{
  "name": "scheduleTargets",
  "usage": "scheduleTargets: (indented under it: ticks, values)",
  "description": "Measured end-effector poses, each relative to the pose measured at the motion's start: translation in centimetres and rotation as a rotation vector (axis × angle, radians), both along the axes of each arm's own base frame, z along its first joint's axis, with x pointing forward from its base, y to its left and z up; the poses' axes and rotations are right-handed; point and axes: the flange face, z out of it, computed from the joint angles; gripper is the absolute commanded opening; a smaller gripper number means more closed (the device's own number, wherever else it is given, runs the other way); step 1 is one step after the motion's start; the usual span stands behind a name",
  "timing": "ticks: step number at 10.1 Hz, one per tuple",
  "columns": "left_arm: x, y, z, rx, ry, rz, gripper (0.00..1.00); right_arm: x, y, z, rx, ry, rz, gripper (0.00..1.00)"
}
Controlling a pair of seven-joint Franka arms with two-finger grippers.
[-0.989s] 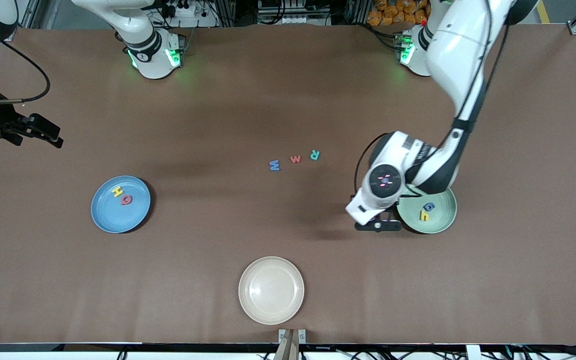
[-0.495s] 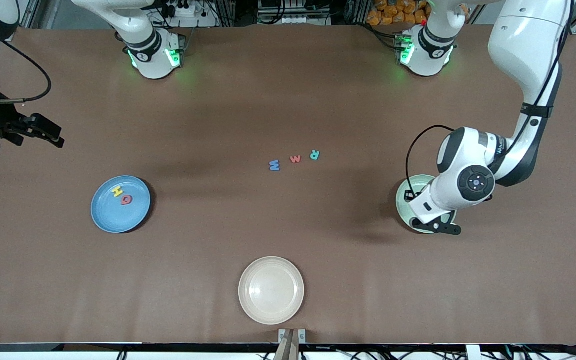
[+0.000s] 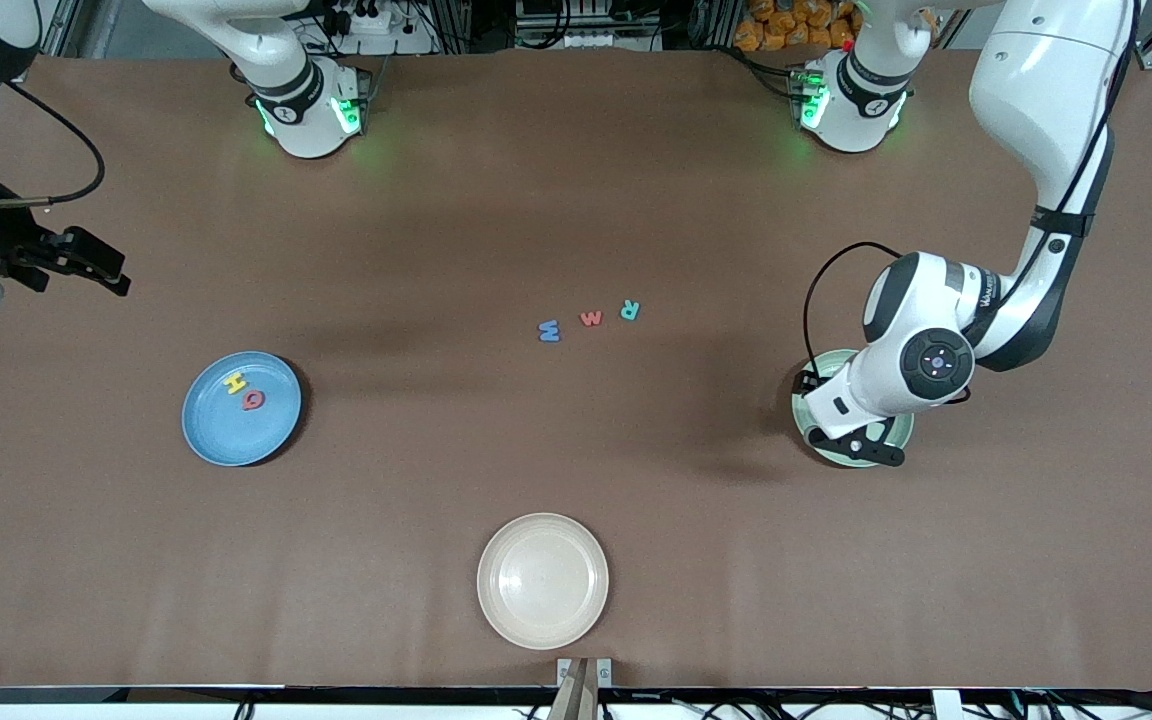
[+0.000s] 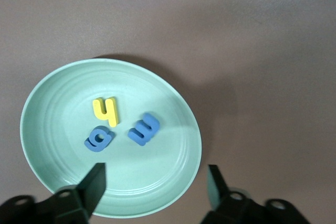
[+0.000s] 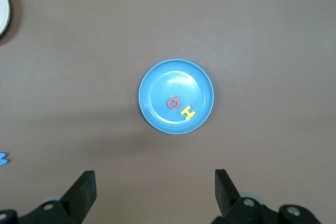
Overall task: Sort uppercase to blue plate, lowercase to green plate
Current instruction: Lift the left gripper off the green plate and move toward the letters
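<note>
Both grippers' fingers (image 4: 94, 184) spread wide and empty, left gripper (image 4: 155, 184) over green plate (image 4: 173, 192) on brown table (image 3: 576, 200).

I see the brown table (image 3: 576, 480) carrying three plates. The blue plate (image 3: 226, 430) sits toward the right arm's end, the green plate (image 3: 804, 420) toward the left arm's end, and a cream plate (image 3: 542, 580) lies nearest the front camera, between the two. Farther from that camera than all the plates, three foam letters lie directly on the table in a short row: blue W (image 3: 549, 331), red w (image 3: 591, 319), teal R (image 3: 630, 310).
</note>
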Motion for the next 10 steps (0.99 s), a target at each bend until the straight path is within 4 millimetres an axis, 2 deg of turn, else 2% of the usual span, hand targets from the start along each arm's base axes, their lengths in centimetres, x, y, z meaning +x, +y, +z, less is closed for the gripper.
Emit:
scheduleTargets:
  ticks: [7,10]
  values:
    - [-0.7,-1.1,-0.6,0.006,0.012,0.0,1.0,0.0,0.4,0.0,0.0,0.0,0.007,1.0]
    - [-1.2,-3.1,-0.7,0.013,0.004,0.027,1.0,0.1,1.3,0.3,0.0,-0.007,0.024,1.0]
